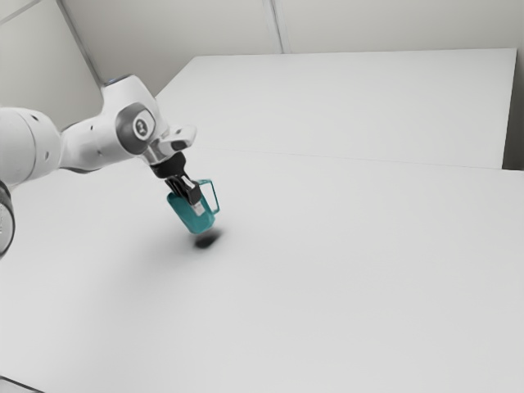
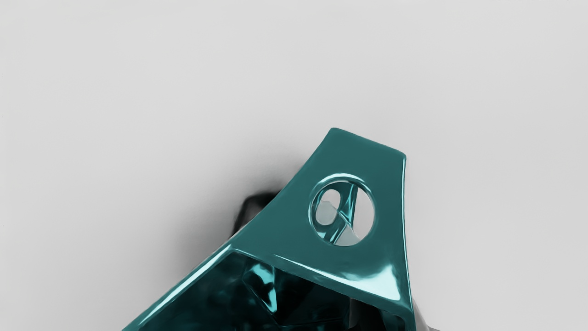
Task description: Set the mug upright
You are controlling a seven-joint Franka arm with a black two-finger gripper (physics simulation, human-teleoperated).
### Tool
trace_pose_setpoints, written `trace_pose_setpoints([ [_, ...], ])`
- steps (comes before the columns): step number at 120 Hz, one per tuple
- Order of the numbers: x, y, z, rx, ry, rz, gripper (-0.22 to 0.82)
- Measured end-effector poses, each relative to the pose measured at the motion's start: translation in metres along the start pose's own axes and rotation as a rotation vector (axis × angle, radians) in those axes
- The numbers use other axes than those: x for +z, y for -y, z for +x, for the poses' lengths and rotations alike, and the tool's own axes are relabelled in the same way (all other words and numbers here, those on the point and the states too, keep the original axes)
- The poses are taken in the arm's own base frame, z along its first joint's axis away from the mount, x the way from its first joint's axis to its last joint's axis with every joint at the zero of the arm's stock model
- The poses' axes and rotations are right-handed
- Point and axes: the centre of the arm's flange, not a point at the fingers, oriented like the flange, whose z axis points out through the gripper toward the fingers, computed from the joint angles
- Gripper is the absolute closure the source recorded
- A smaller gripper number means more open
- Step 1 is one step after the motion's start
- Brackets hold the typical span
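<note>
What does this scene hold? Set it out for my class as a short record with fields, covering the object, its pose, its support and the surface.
object: glossy teal mug with an angular handle
pose: tilted, not upright
handle side: toward the exterior view's right
support: held by the black two-finger end effector, off the table
surface: plain, pale grey-white table
shadow: dark patch on the table below the mug
task status: mug not yet set upright

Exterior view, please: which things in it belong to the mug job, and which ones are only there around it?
Belong to the job:
- mug, tilted
- gripper, holding it

Only around:
- white table surface
- pale wall behind
</note>
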Motion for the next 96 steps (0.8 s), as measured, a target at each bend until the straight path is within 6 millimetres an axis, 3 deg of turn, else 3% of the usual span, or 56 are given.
trace_pose_setpoints([
  [47,0.032,-0.025,0.035,0.076,0.022,0.214,0.78],
  [67,0.05,-0.022,0.039,0.067,0.042,0.249,0.78],
  [85,0.054,-0.021,0.041,0.045,0.037,0.263,0.78],
  [96,0.055,-0.02,0.041,0.04,0.037,0.271,0.61],
])
